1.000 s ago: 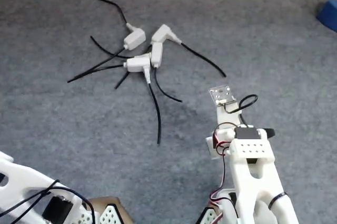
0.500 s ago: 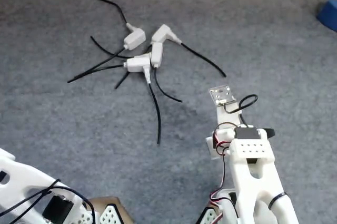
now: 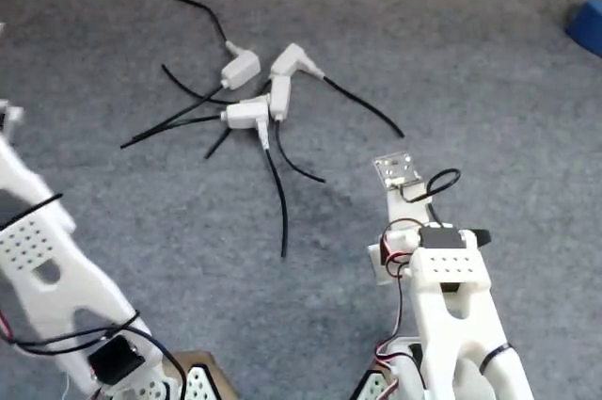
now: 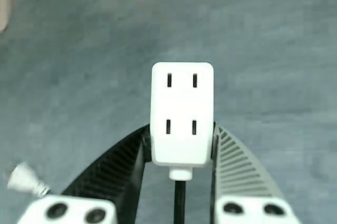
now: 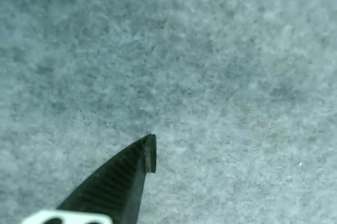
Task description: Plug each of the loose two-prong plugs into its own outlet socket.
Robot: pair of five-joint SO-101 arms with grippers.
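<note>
Pinching a smooth white outlet block point(image 4: 182, 108) by the sides of its cord end, the left gripper point(image 4: 180, 135) held it over the fuzzy grey worktop point(image 4: 274, 34). The block was a rounded rectangle with two pairs of slots, and a black cord left its base. Plugs already joined to their outlets, white moulded bodies on thin black cords, lay tangled near the worktop's far edge. The right gripper point(image 5: 150, 153) was cut off over the grey pile; its jaws were spread.
</note>
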